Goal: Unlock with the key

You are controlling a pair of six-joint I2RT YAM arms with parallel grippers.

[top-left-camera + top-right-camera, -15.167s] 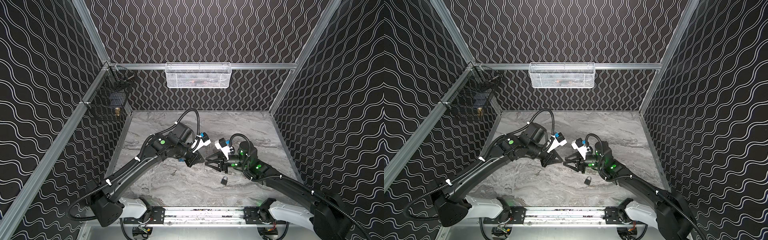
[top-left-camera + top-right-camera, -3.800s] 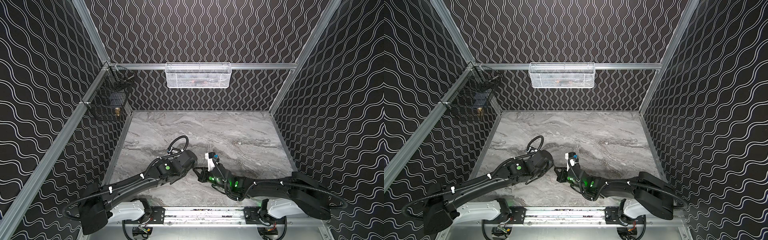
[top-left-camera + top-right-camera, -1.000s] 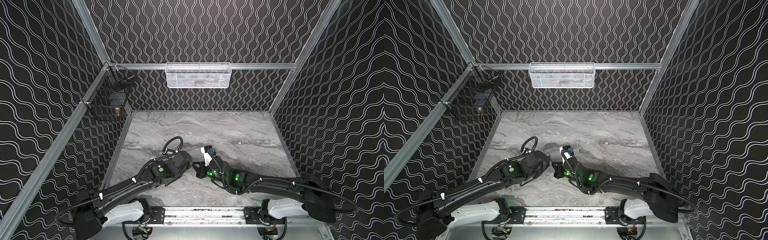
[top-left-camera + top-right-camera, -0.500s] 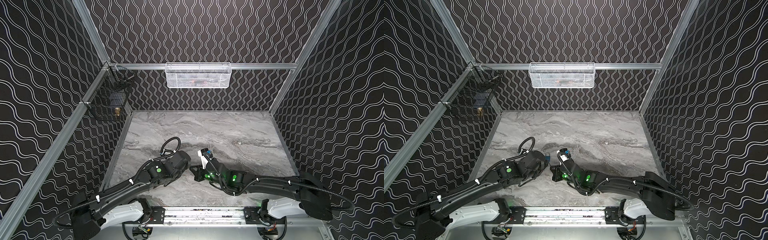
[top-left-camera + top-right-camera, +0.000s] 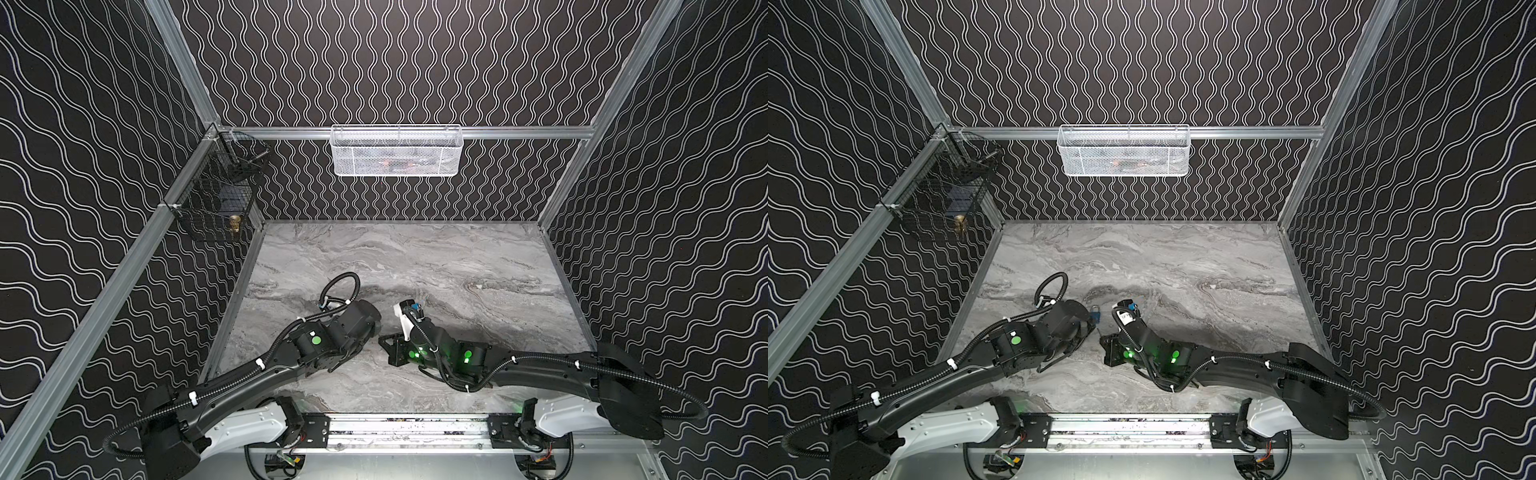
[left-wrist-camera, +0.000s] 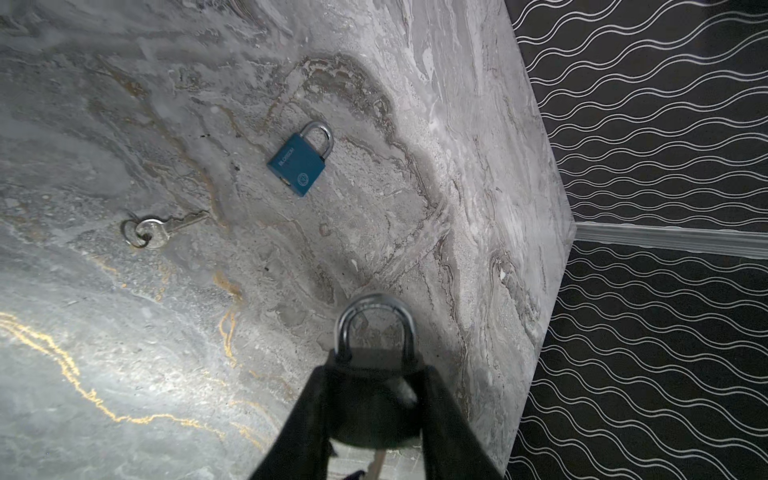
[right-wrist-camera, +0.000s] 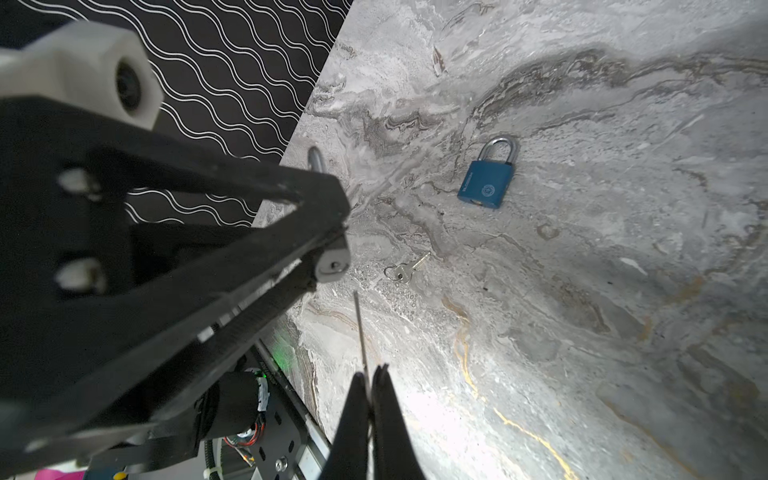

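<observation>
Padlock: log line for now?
left pincer: shut on dark padlock | right pincer: shut on key | key not inserted | blue padlock, spare key: on table

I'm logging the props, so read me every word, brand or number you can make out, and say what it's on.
"BLOSSOM": along the face of the blue padlock, in the left wrist view.
Round emblem on the same face: too small to read.
White tag on the right arm's wrist, in a top view: marks too blurred to read.
Loose key and dark padlock: no legible text.
</observation>
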